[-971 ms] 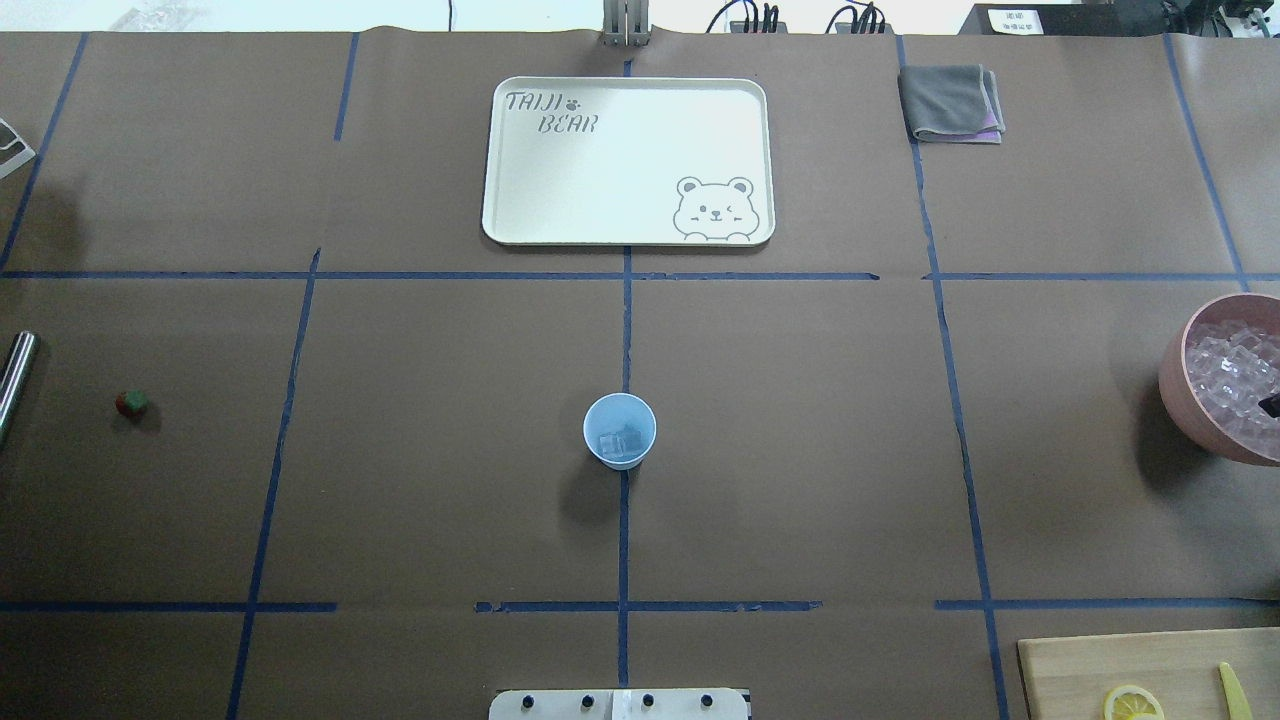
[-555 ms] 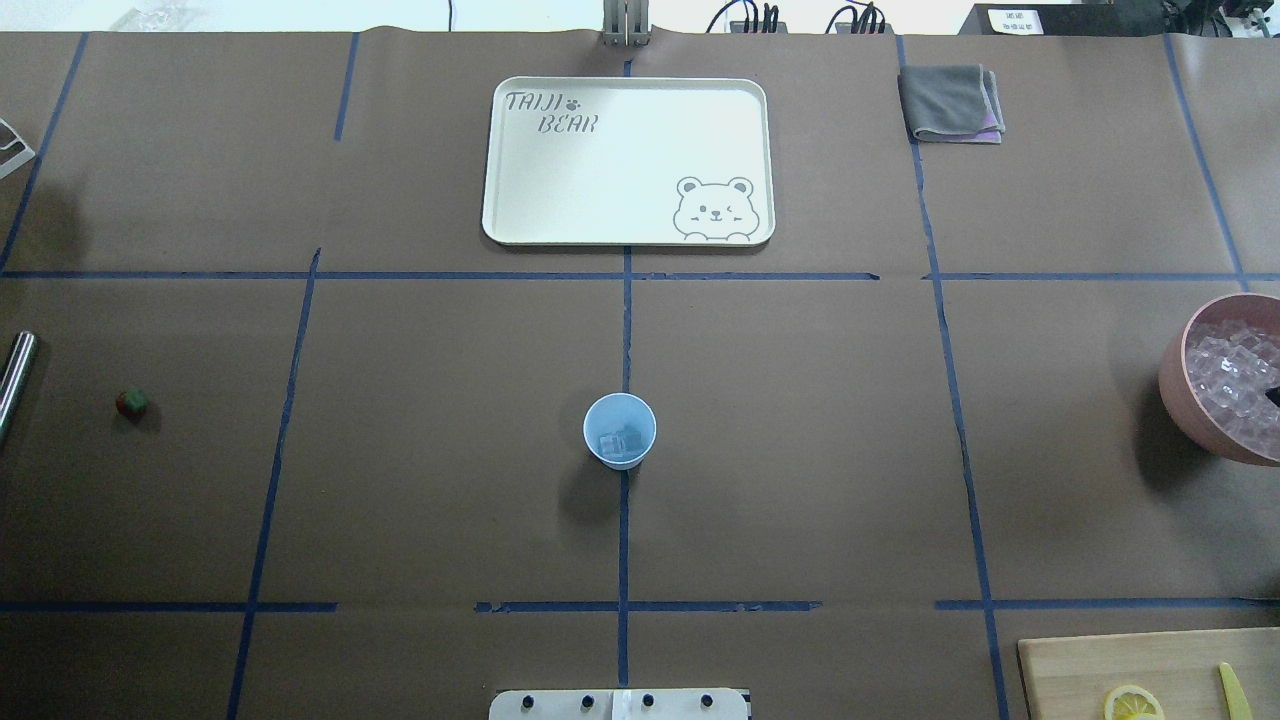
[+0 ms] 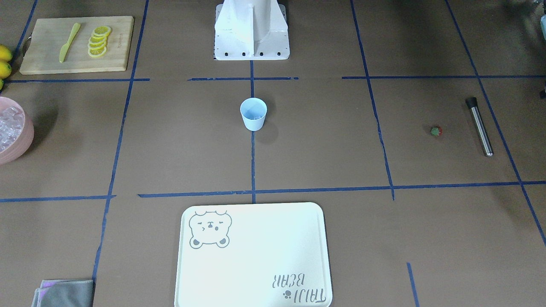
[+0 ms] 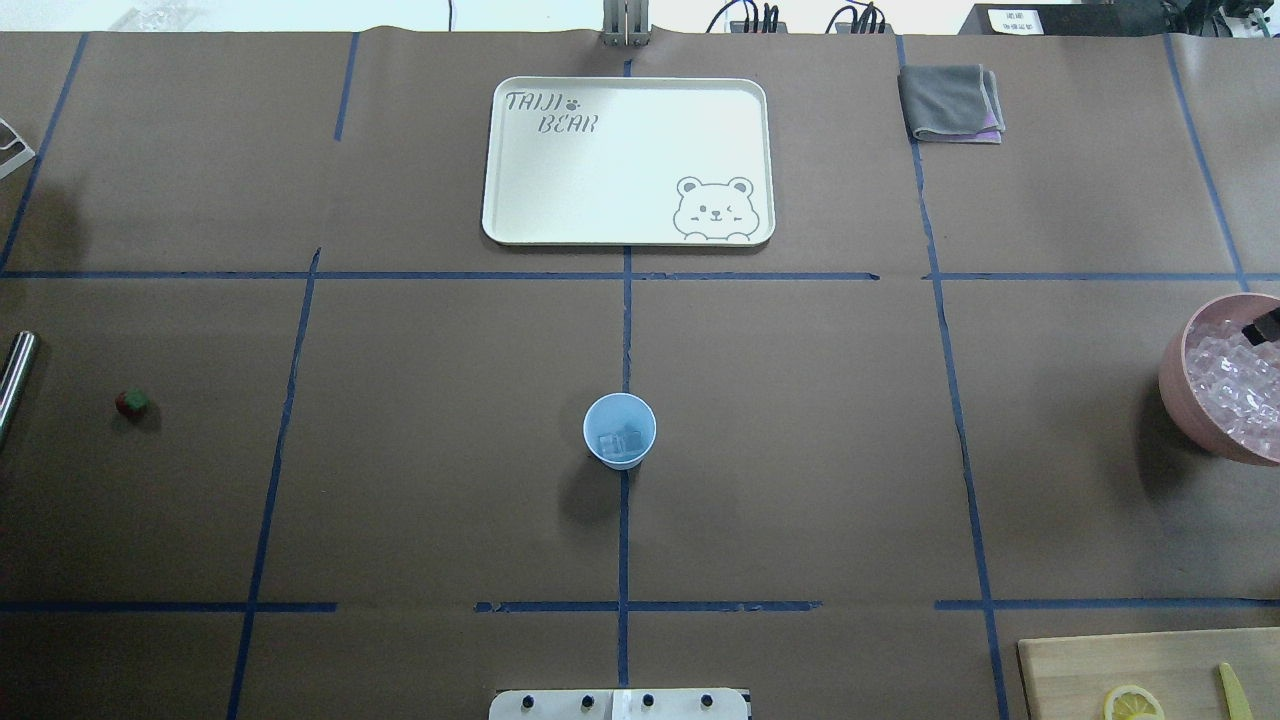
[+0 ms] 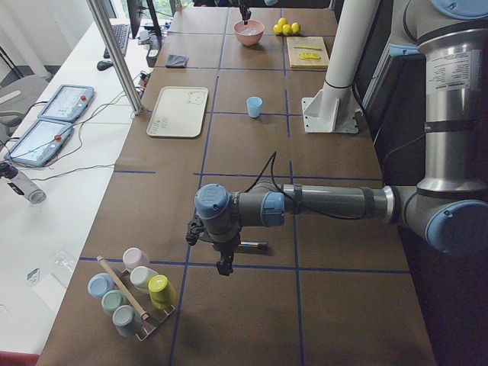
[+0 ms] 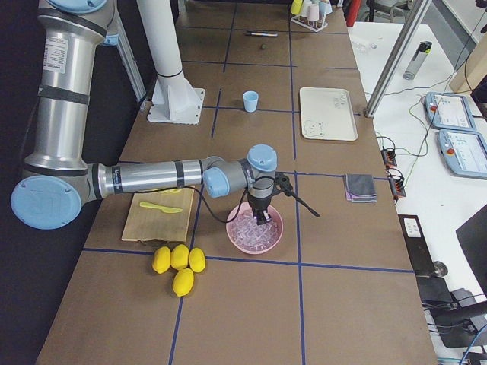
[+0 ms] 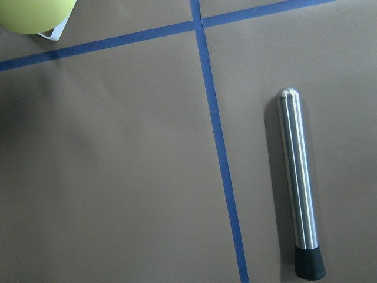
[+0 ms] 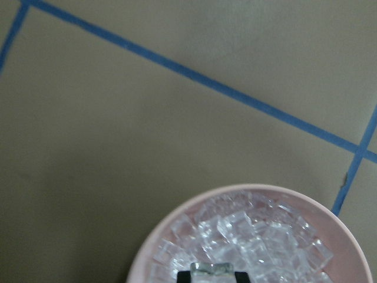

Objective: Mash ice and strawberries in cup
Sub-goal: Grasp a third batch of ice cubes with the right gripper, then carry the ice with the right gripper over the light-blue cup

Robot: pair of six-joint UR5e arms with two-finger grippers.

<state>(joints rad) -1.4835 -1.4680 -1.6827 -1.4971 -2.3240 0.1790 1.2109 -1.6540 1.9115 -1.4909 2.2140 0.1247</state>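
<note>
The right gripper [image 8: 212, 275] is pinching one cube of ice [image 8: 211, 269] over the pink bowl [image 4: 1173, 395], far to the right of the cup [image 4: 620, 430]. It should be lifting straight up with a firm grip before carrying the cube to the cup, which is already holding some. The strawberry [image 4: 131, 403] is lying far to the cup's left, as is the left gripper [image 5: 223, 267], whose opening cannot be told. Compared with a second ago, the right gripper's dark tip is showing at the bowl's far rim, not mid-bowl.

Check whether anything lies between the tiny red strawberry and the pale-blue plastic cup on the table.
Nothing visible does. Between the tiny red strawberry and the pale-blue plastic cup there is only brown table paper with blue tape lines.
</note>
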